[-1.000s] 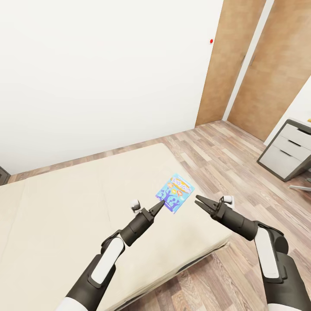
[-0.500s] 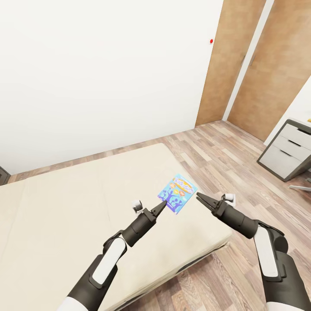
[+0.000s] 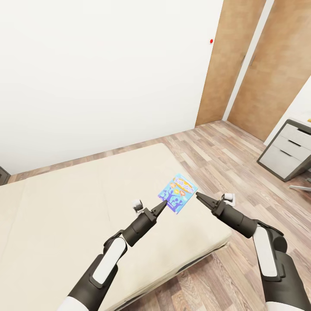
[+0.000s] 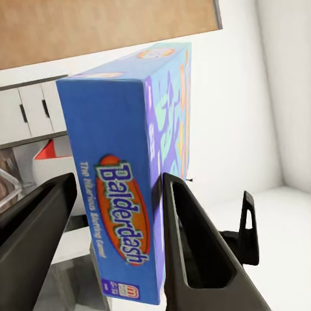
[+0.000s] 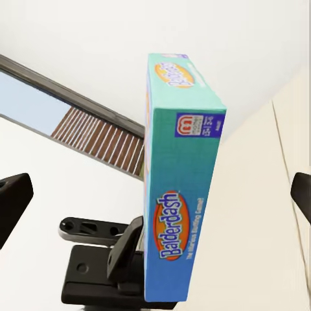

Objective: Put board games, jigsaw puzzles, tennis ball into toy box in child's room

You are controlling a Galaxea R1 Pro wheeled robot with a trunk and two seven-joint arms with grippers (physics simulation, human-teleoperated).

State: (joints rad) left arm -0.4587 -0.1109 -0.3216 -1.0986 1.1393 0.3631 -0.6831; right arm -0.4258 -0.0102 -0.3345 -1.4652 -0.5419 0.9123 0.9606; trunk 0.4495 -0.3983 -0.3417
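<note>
Holding up the Balderdash board game [image 3: 177,193] near the bed's [image 3: 65,216] corner: my left gripper [image 3: 160,207] grips its near edge, my right gripper [image 3: 200,198] waits spread just beside. Next I should pinch it with the right one too.

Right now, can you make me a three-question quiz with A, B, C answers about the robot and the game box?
1. Where is the board game?
A. above the bed's corner, between the two grippers
B. on the floor by the wooden doors
C. on top of the drawers

2. What colour is the game box mostly?
A. red
B. blue
C. black

3. How is the left gripper?
A. shut tight on nothing
B. its fingers on either side of the box's narrow end
C. holding a ball

Answers:
1 A: the head view shows it near the bed corner, with the right gripper just beside it.
2 B: its faces are blue and teal.
3 B: the left wrist view shows a finger on each side of the end printed Balderdash.
</note>
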